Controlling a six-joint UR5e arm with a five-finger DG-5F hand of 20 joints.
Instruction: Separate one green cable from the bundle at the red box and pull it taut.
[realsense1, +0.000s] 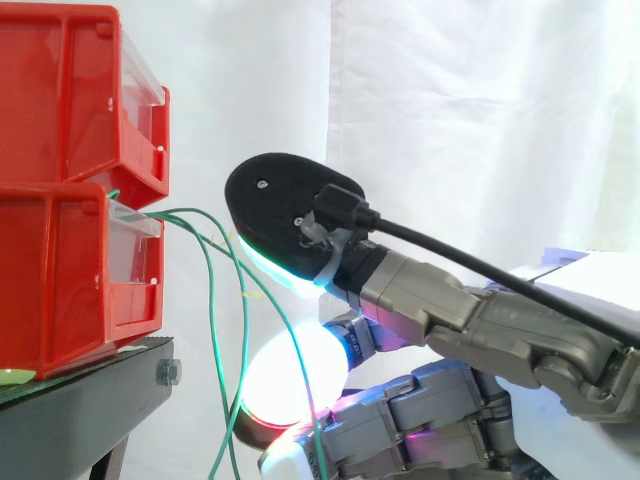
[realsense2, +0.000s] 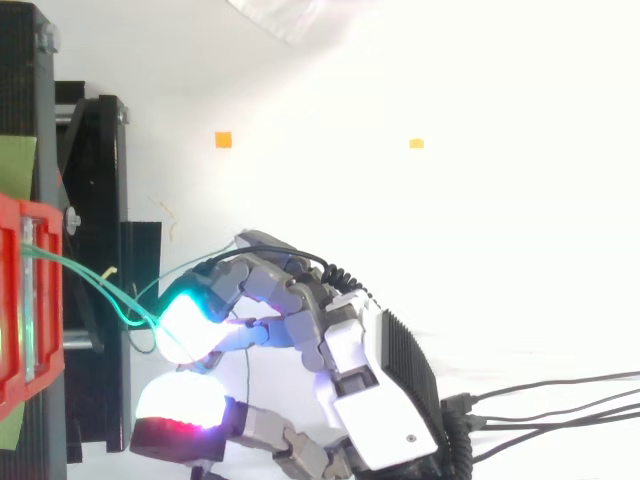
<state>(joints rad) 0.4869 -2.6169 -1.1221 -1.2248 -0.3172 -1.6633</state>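
Grey-and-white, the robot's hand (realsense1: 440, 310) is held level with the red box (realsense1: 60, 280), just short of its clear front, in an attempt to single out one strand from a bundle.

One green cable (realsense1: 285, 330) leaves the front of the box and slopes down and away from it. It runs into the hand and hangs on below. Neither view settles whether the hand has actually closed on that strand.

The rest of the bundle (realsense1: 245, 330) droops between the box and the hand. It lies near the chosen strand at the box and parts from it lower down.

On this evidence the separating looks partly done, with one strand led off from the others. The pulling looks still to come, since the stretch from box to hand shows a slight sag and the hand sits close to the box.

A black stand (realsense1: 90, 390) carries the box, a second red bin (realsense1: 70, 90) is stacked on top of it, and a white curtain (realsense1: 450, 100) hangs behind it.
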